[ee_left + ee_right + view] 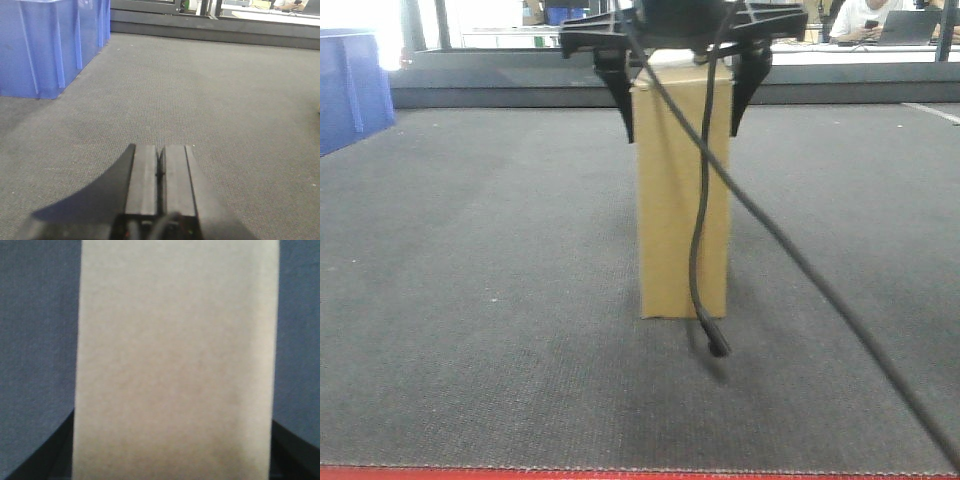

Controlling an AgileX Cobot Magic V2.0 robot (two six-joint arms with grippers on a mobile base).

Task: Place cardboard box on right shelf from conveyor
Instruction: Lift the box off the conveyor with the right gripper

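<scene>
Centrally in the front view, we see the cardboard box on end on the conveyor, our right gripper straddling its top to lift; whether it presses, we cannot tell. Left wrist view: left gripper closed, idle. Right wrist view: box fills the frame, centred.

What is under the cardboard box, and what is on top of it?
The cardboard box stands on end on the conveyor. The right gripper straddles its top and hides the top face. Whether the fingers touch the box cannot be judged.
</scene>
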